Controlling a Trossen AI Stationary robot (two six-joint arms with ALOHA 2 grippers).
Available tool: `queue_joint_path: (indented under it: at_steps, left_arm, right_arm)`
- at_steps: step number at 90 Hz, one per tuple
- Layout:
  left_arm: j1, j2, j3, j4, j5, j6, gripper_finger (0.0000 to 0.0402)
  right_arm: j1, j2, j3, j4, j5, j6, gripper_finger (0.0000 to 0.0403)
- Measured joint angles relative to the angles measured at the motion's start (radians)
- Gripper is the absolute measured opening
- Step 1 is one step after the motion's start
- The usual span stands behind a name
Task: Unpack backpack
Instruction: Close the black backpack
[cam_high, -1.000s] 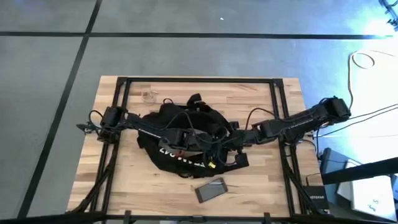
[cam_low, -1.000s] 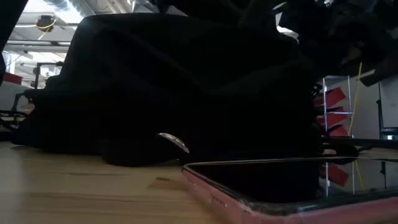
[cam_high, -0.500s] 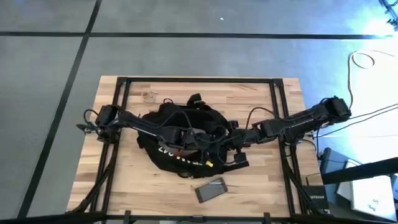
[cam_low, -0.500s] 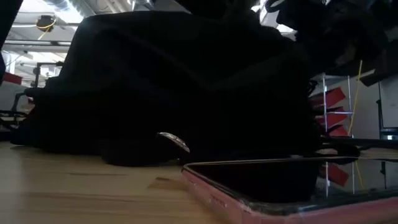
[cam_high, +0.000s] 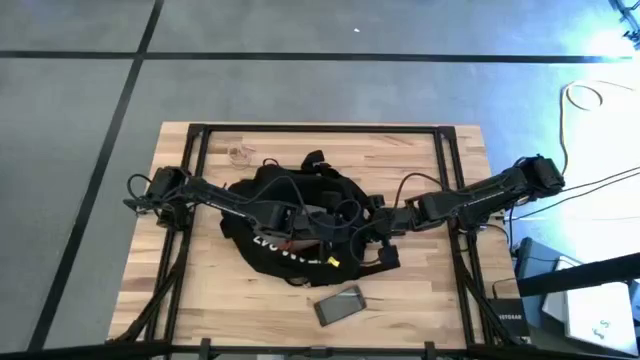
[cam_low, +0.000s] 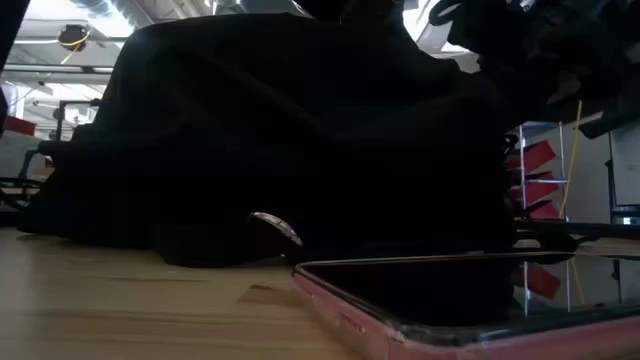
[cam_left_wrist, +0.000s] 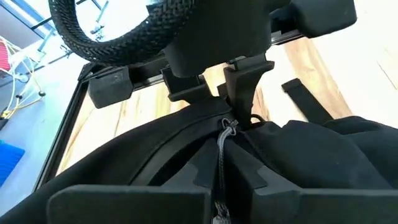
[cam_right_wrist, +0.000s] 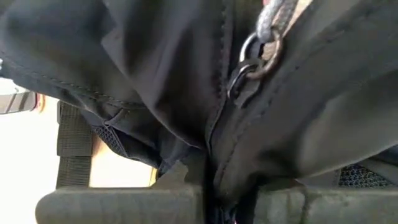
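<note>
The black backpack (cam_high: 285, 235) lies on the middle of the wooden table, white lettering on its near side. Both grippers meet over its top. My left gripper (cam_left_wrist: 217, 190) comes in from the table's left and is shut on the grey pull cord (cam_left_wrist: 222, 152) of a zipper. My right gripper (cam_right_wrist: 208, 186) comes in from the right, facing the left one (cam_left_wrist: 241, 99), and is shut on the backpack's fabric beside that zipper. The slider's ring and cord (cam_right_wrist: 258, 43) show just beyond the right fingers. My left gripper pinches the grey pull cord's free end (cam_left_wrist: 219, 180) between its two fingers, coming from the table's left. The cord runs straight and taut from the fingers to the slider (cam_left_wrist: 229, 126) on the backpack's top. My right gripper pinches a ridge of black fabric along the zipper seam (cam_right_wrist: 208, 152) between its two fingers, coming from the table's right and slanting down. How many layers it has cannot be told. The backpack rests on the table.
A flat device in a pink case (cam_high: 340, 303) lies on the table just near of the backpack, filling the low view's foreground (cam_low: 450, 300). A small clear object (cam_high: 238, 153) sits toward the far left. Black frame rails (cam_high: 195, 150) run along the table's sides.
My left arm has hardly moved, still shut on the cord. The backpack's near side with its small yellow tag has shifted a little to the left with it. My right gripper has kept its hold.
</note>
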Motion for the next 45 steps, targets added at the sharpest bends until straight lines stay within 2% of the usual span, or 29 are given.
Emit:
queue_joint_path:
  at_steps: [45]
  left_arm:
    - [-0.006,-0.046,0.000,-0.150,-0.141,0.029,0.0003]
  right_arm:
    - [0.000,0.000,0.000,0.000,-0.008,0.000,0.0018]
